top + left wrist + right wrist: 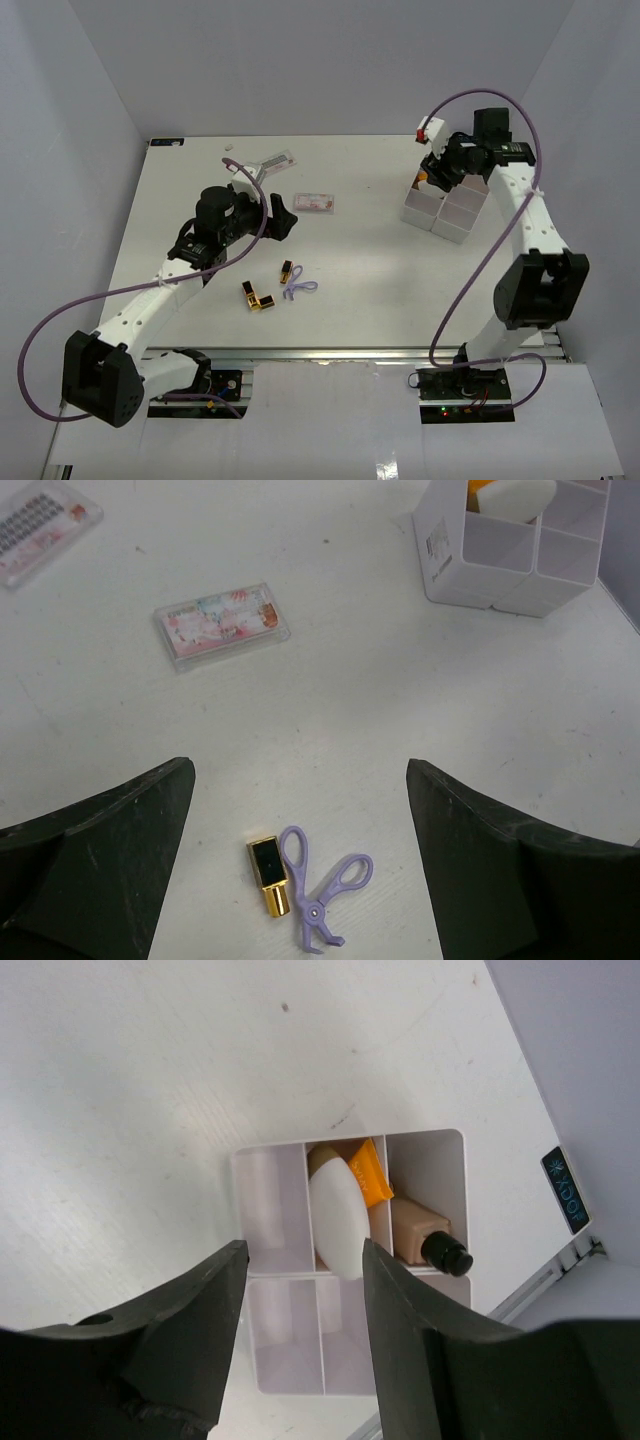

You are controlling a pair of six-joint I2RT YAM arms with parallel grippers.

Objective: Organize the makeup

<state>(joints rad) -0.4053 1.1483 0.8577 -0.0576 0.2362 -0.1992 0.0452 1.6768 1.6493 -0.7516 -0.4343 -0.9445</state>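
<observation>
right pincer (302, 1250): hangs over the white tray (448, 1142), which sits at 2 o'clock on the table (380, 290) (12 = far edge, top view). jaws stand apart, nothing pinched betw. them. left pincer (298, 770): spread full wide, empty, hovering near table centre.

items stowed (right wrist view): pale sponge (337, 1222) in middle cell of the three-cell row. orange-tipped tube (368, 1172) is in the same cell, at the sponge's 1 o'clock. foundation bottle (422, 1232) is in the next cell at 3 o'clock, lying tilted, black cap reaching the divider.

items loose: lipstick tube (268, 875) at 6 o'clock under my left pincer, just beside a purple scissor-like tool (322, 900), poss. touching. pair of lipstick tubes (258, 298) at its 7 o'clock in the top view. clear packet (222, 623) at 11 o'clock, second packet (40, 525) further out toward 10.

assessment: job approx. part done; lipsticks and packets not yet in tray.

hazards:
- sponge fills its cell close below my right jaws. a careless lift or sideways swing could brush it and tip it out, or nudge the light tray.
- bottle cap on the divider: adding more to that cell may jam or pop it over.
- lipstick so close to the purple tool: closing on it off-centre could snag the tool's loop, drag both, or roll the tube away.
- packets lie flat; a jaw coming down steep would prob. scrape the table and skid them, not grip.
</observation>
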